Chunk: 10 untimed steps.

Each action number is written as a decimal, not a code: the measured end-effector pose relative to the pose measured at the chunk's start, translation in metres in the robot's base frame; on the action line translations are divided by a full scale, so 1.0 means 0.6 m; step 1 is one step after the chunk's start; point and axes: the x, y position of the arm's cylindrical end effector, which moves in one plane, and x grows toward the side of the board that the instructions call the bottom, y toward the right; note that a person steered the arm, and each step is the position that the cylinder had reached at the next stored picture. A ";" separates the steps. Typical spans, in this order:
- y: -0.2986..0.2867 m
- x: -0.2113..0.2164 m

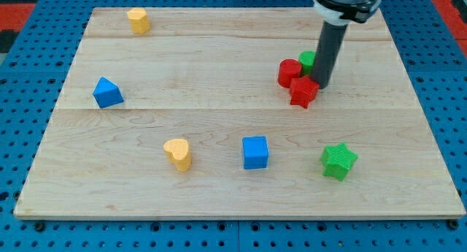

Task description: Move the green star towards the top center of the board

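Tip (322, 85) contact is with the red star (303, 92) beside the red cylinder (289, 72) and a half-hidden green block (307, 59), nothing gripped, so the green star (338, 161) sits untouched near the board's (219, 51) lower right, well apart.

**Other Blocks on the Board**

A yellow block (138, 20) sat near the top left of the wooden board (219, 69). A blue triangle (107, 93) was at the left. A yellow heart (177, 153) and a blue cube (255, 152) sat low down. A red cylinder (289, 72), a red star (303, 92) and a small green block (307, 59) huddled together.
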 end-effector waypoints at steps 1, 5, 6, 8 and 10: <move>-0.017 -0.073; 0.126 -0.099; 0.136 -0.098; 0.143 -0.099; 0.132 -0.109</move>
